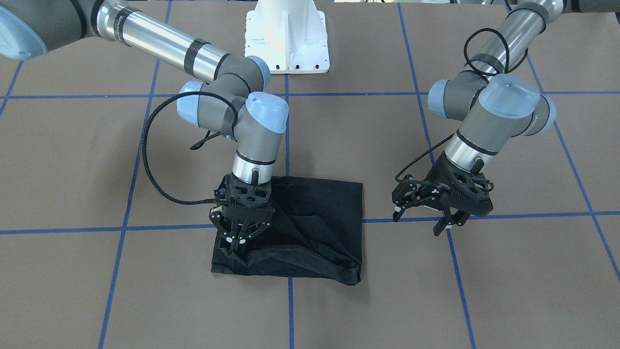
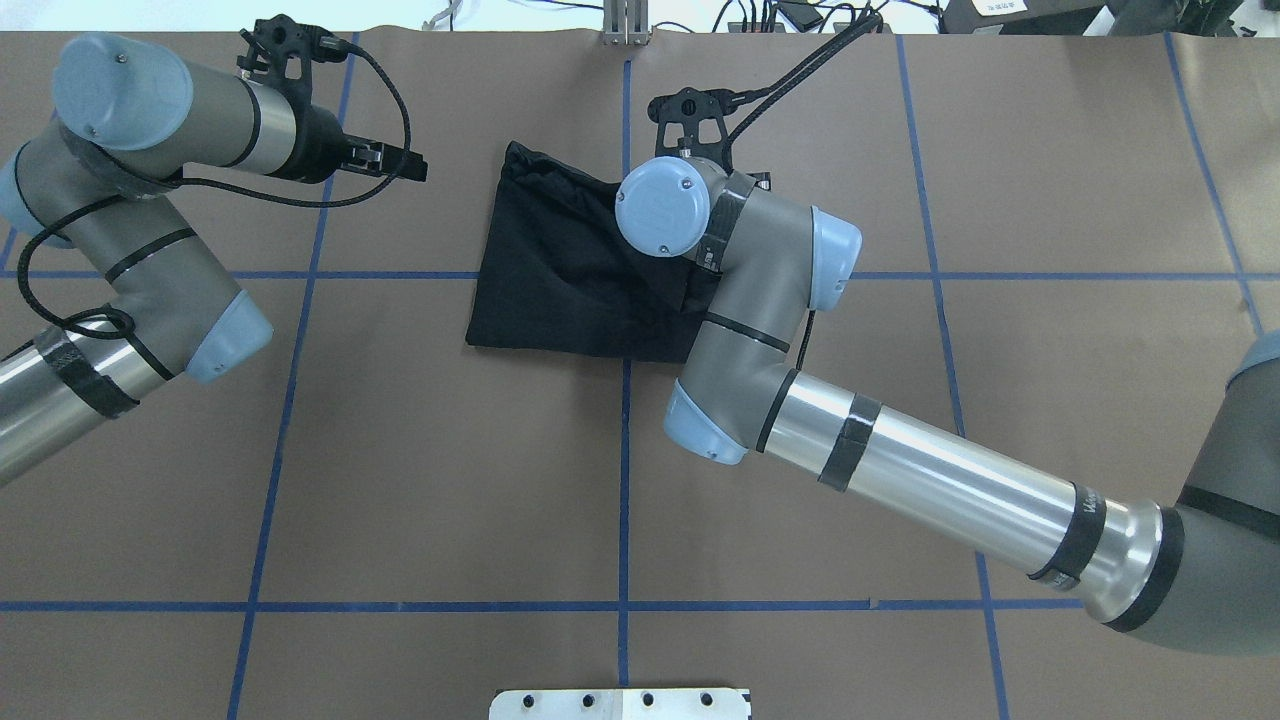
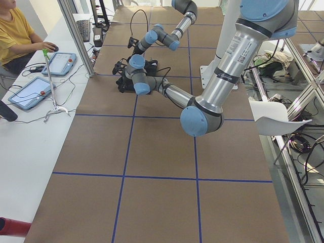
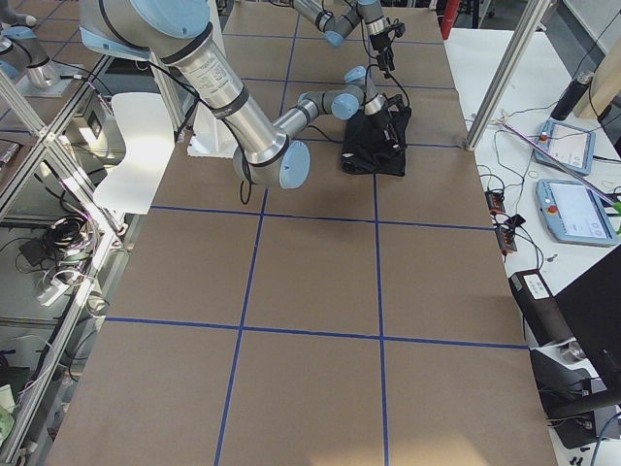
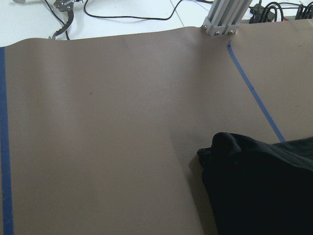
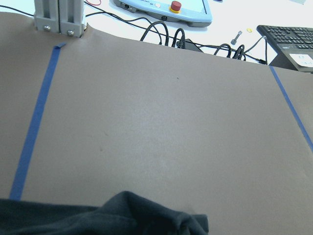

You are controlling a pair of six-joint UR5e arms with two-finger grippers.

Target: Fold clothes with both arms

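Cloth, black and folded into a rough rectangle, sits near the middle of the brown worktop (image 1: 339, 310). This is the T-shirt (image 1: 315, 213), and it straddles a crossing of the blue tape lines (image 1: 533, 214). Its surface is creased, and the edge farthest from the robot is bunched into a thick roll.

We see the right arm (image 2: 900, 470) reach in over the garment with its wrist pointing down at a slant. The right pincer (image 1: 236, 244) is held up over the shirt close to the far corner on the robot's right. Its fingers are drawn together on a pinch of fabric, and diagonal creases run away from that spot. In the overhead view the wrist hides those fingers from us.

The left arm (image 2: 150, 250) is bent back on its own side. The left pincer (image 1: 420, 219) is spread wide and has hold of nothing. It hangs above bare paper beside the shirt, well apart from it.

From the left wrist camera we catch a rumpled corner of the shirt (image 5: 259, 186) at the lower right. From the right wrist camera we see a dark fold (image 6: 122, 215) along the bottom edge. The white pedestal (image 1: 288, 39) stands between the two arms.
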